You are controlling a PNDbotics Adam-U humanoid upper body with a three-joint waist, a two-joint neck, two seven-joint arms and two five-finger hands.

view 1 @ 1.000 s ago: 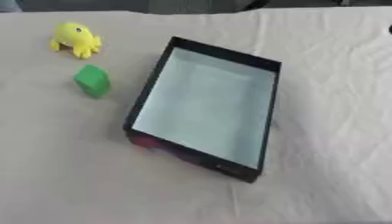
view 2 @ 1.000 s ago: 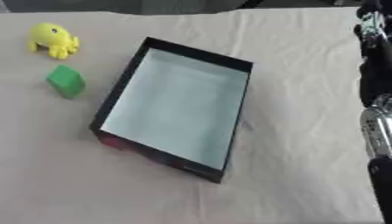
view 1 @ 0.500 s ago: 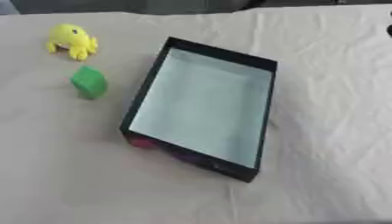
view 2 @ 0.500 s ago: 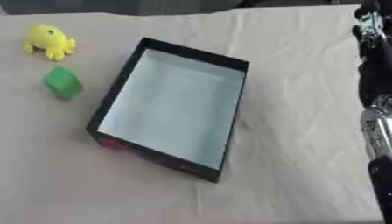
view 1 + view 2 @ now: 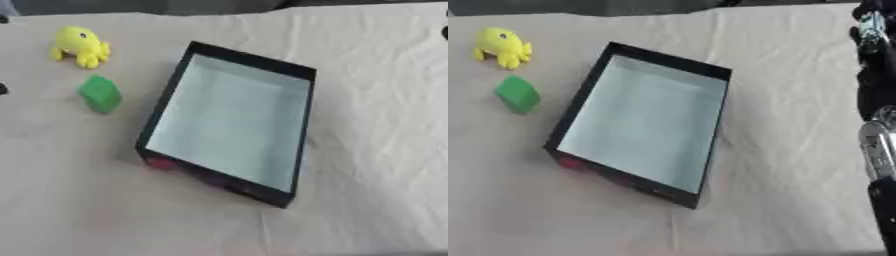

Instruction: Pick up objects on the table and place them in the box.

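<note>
Black metal of my right arm (image 5: 877, 80) edges mainly the right eye view, fingers unreadable, box (image 5: 166, 107) and 2 toys leftward.

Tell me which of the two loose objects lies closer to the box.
The green block. It sits just off the box's left wall, while the yellow toy lies farther away, toward the table's far left corner.

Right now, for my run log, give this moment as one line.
box: empty | yellow toy, green block: on table, left of box | right arm: at right edge | hands: partly seen at edges
</note>
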